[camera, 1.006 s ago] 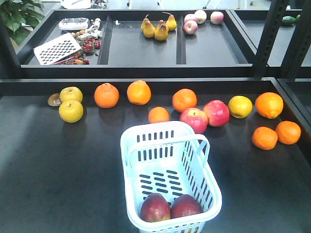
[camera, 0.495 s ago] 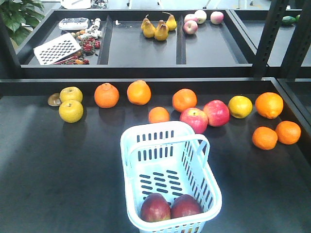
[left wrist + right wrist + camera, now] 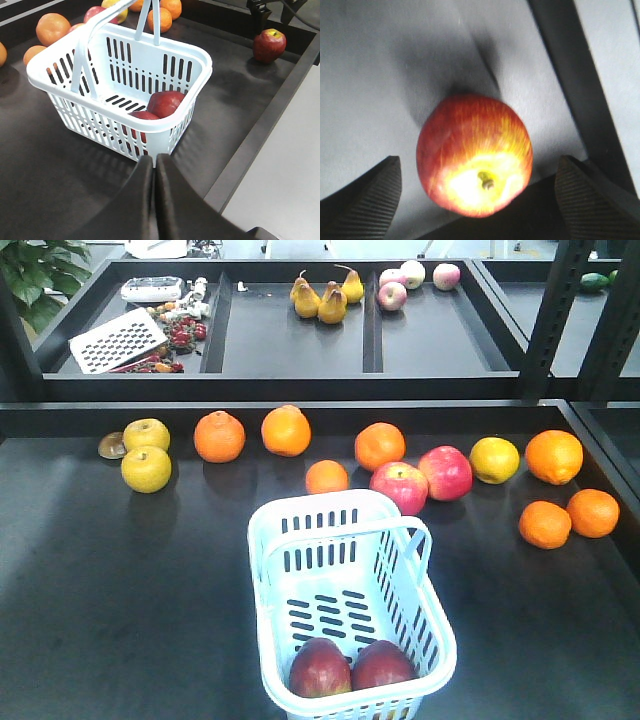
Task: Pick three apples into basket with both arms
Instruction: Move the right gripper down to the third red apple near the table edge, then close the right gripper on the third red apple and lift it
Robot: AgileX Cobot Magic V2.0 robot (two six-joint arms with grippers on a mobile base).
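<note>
A: We're at a dark matte table (image 3: 120, 580) with a raised black lip, shelves of pears and produce behind it. The basket (image 3: 349, 612) sits near the front edge with two apples (image 3: 319, 668) already lying in its near end, touching each other.

B: And the third apple (image 3: 475, 154) rests on the table just inside the lip, off to the basket's side. In the left wrist view it shows as a small red fruit (image 3: 269, 45) well apart from the basket.

A: Our right gripper (image 3: 475, 195) hangs over it with jaws spread wide, one ribbed pad on each side, neither touching. Our left gripper (image 3: 154, 162) has its fingers pressed together, holding nothing, aimed at the basket.

B: We'd judge the apple firm and fairly heavy for its size, with waxy skin that could slip, and it bruises if squeezed hard. We should close across its widest girth.

A: Its stem (image 3: 485, 181) points up toward the camera, tipped slightly to the near side, so the core axis runs roughly vertical. It's nearly round, so there's no real long axis to align to.
</note>
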